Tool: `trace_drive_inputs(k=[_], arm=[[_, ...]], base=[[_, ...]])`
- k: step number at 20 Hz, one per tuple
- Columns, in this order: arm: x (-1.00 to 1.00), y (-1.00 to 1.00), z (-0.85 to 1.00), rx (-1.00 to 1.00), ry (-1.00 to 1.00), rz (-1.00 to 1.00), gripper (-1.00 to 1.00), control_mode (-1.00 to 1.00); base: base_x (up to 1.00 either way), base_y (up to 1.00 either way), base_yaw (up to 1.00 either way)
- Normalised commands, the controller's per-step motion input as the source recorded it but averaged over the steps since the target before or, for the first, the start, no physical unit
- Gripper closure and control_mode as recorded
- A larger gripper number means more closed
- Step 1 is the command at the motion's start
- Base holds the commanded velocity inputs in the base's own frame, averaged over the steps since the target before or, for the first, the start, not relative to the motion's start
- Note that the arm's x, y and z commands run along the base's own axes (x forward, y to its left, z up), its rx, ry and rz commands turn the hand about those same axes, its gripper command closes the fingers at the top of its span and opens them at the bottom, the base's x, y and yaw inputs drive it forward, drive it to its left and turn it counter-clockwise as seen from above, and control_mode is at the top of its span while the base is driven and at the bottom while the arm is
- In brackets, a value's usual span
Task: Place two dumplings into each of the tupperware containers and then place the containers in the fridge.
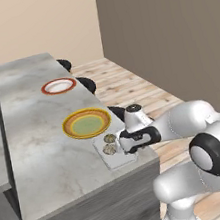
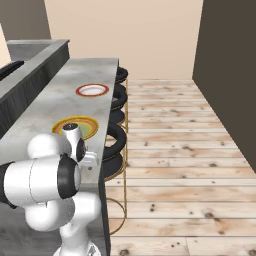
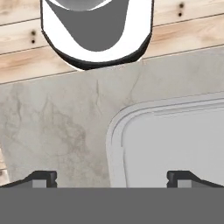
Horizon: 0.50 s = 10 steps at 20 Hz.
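Gripper (image 3: 112, 177) wide open, nothing in it, hovering over the tupperware container (image 1: 124, 159) at the counter (image 1: 41, 143) edge w/ two dumplings (image 1: 109, 144) inside, green plate (image 1: 86, 123) just behind.

Pale grey tupperware container (image 1: 115, 158) lies flat at counter's near corner; two mottled dumplings (image 1: 109, 144) inside (far end), side by side.
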Motion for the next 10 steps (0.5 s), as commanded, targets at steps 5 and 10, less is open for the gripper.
trace_drive_inputs(k=[5,10], arm=[[0.02,-0.06,-0.54,0.03,0.00,0.00,-1.00,-1.00],[0.03,0.02,-0.44,0.00,0.00,0.00,1.00,-1.00]], base=[[0.00,0.00,0.00],[0.00,0.00,0.00]])
